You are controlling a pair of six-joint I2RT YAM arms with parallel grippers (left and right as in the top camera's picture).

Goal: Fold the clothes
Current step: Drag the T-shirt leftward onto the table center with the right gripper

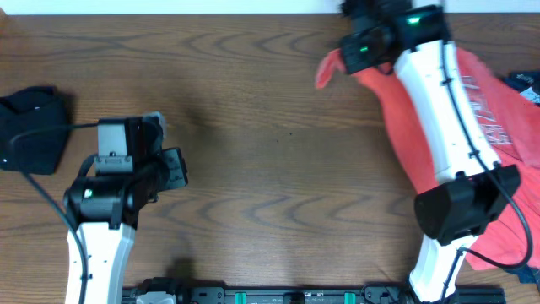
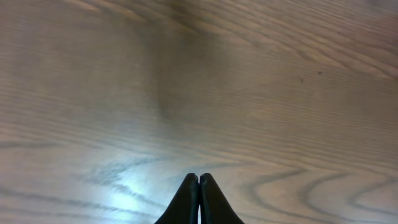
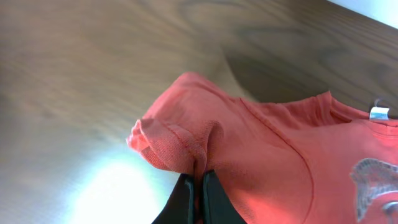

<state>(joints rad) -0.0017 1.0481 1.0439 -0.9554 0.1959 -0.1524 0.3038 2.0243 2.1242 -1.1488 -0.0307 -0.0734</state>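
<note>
The red T-shirt (image 1: 498, 110) lies bunched along the table's (image 1: 278, 127) right edge. The right pincer (image 3: 199, 177) pinches its sleeve near the far edge, probably to pull it flat. The left pincer (image 2: 199, 179) is closed on nothing, above bare wood.

A coral-red T-shirt (image 1: 392, 118) is seen toward the table's right edge, printed across the chest with pale lettering (image 1: 494, 114) and fitted with a white neck label (image 3: 379, 112). A black cloth bundle (image 1: 32, 128) is shown at the left edge. A navy garment (image 1: 525, 84) flecked with white is shown at the right edge. The table (image 1: 270, 186) is grained in brown wood. The left arm (image 1: 97, 253) and right arm (image 1: 439, 110) are coloured white with black joints.
</note>
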